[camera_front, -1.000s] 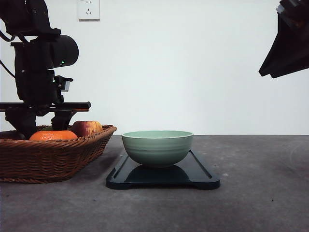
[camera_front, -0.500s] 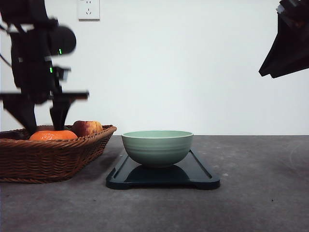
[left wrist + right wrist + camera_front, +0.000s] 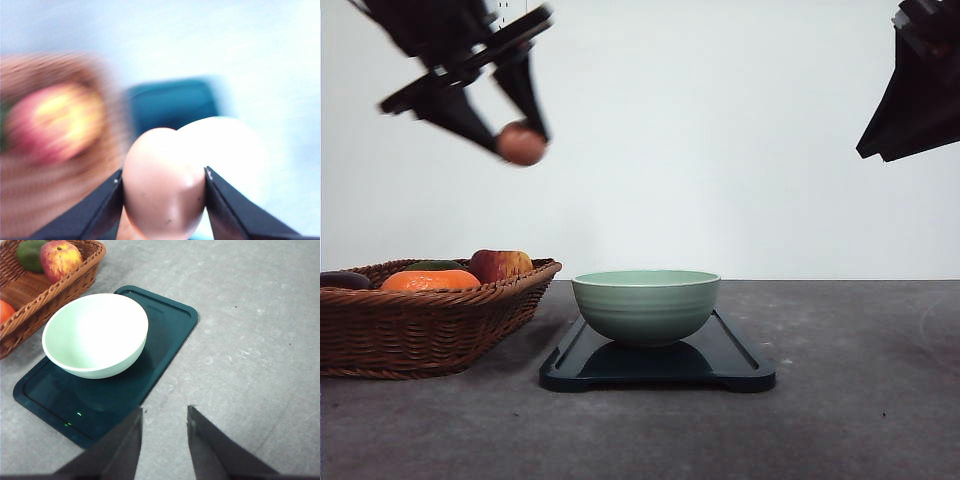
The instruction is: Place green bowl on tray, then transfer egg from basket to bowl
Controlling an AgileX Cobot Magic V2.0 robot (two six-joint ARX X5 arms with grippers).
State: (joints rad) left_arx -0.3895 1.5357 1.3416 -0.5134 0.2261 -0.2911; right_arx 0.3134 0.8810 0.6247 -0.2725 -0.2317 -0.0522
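Egg (image 3: 522, 143) clamped in left gripper (image 3: 516, 136), long axis along fingers, high above basket (image 3: 430, 320); right gripper (image 3: 164, 437) parted, empty; green bowl (image 3: 646, 305) on tray (image 3: 740, 365).

An orange fruit (image 3: 430, 280) is lying w/ a red-yellow apple (image 3: 501, 264) just beside it, apple sitting nearer the centre of the table. A dark green fruit (image 3: 433, 265) is peeking out behind the orange; a dark rounded item (image 3: 342, 280) is showing at the far left edge, type unclear. The grey table (image 3: 860, 400) is stretching across the foreground. A white wall (image 3: 720, 150) is standing behind, w/ a power outlet (image 3: 504, 20) sitting high on it.
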